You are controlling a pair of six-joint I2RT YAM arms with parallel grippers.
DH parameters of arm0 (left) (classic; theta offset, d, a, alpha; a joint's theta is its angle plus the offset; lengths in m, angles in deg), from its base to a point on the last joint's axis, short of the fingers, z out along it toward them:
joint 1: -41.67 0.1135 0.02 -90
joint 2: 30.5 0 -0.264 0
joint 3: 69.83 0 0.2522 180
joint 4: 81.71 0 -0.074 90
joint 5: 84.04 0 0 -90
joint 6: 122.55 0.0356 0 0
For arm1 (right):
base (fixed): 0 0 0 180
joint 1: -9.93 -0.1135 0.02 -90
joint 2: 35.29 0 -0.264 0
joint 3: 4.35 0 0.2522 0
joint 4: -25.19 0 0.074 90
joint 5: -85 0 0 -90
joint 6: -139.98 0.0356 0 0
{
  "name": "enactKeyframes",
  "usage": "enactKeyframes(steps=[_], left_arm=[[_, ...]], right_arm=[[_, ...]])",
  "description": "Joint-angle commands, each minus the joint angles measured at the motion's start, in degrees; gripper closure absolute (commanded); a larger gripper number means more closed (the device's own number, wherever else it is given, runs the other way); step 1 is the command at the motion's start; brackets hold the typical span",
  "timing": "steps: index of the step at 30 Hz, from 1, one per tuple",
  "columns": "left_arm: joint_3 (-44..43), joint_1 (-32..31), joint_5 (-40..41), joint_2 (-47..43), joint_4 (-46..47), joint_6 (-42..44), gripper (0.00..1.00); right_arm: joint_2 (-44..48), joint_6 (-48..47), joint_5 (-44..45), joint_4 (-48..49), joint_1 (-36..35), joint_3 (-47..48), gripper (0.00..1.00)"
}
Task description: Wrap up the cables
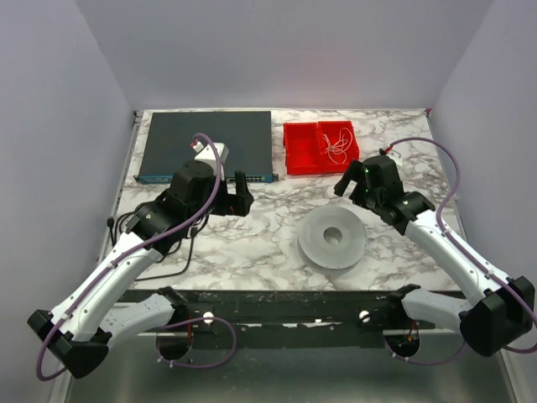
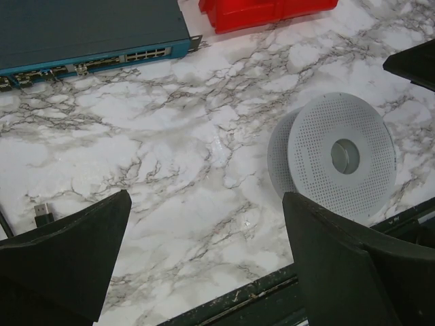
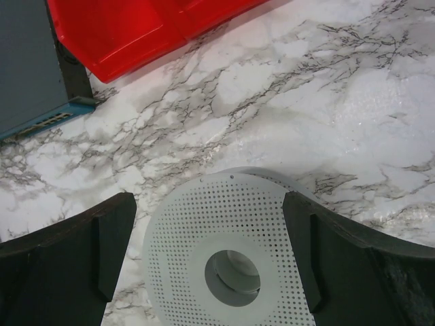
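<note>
Black rail (image 1: 277, 304) runs along the near table edge at the bottom of the overhead view, with both arm bases behind it. The marble table (image 1: 252, 243) shows bare surface in the lower centre, between the two arms.

Spool (image 1: 332, 238), white and perforated, lies flat right of centre, close to the near edge but apart from the rail. Left wrist view: spool (image 2: 309, 156) at centre right, a USB plug (image 2: 42, 212) on the marble at the left margin.

Left gripper (image 1: 236, 200) hangs left of centre with its fingers spread wide and nothing between them; only bare marble shows in the gap of the left gripper (image 2: 207, 200). Right gripper (image 1: 352, 189) stands above the spool in the frame, fingers likewise wide and holding nothing. In its own view the right gripper (image 3: 209, 200) frames the far rim of the spool (image 3: 224, 224) without touching it.

In the overhead view, no open band of marble separates the grippers from the far items.

Network switch (image 1: 180, 143) occupies the upper left, its port edge facing the arms. Just beside it, the red bin (image 1: 300, 155) sits at upper centre. The cables (image 1: 338, 144), a loose pale tangle, lie in the bin's upper right compartment, clear of both grippers.
</note>
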Motion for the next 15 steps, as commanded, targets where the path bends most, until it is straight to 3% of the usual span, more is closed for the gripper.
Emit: enactKeyframes(steps=[1, 15], left_arm=[[0.76, -0.08, -1.89, -0.97, 1.01, 0.1, 0.01], [1.1, -0.13, -10.25, 0.92, 3.54, -3.42, 0.01]], right_arm=[[0.3, -0.49, 1.56, -1.05, -0.31, -0.98, 0.0], [0.66, -0.43, 1.53, -0.69, -0.34, -1.5, 0.0]])
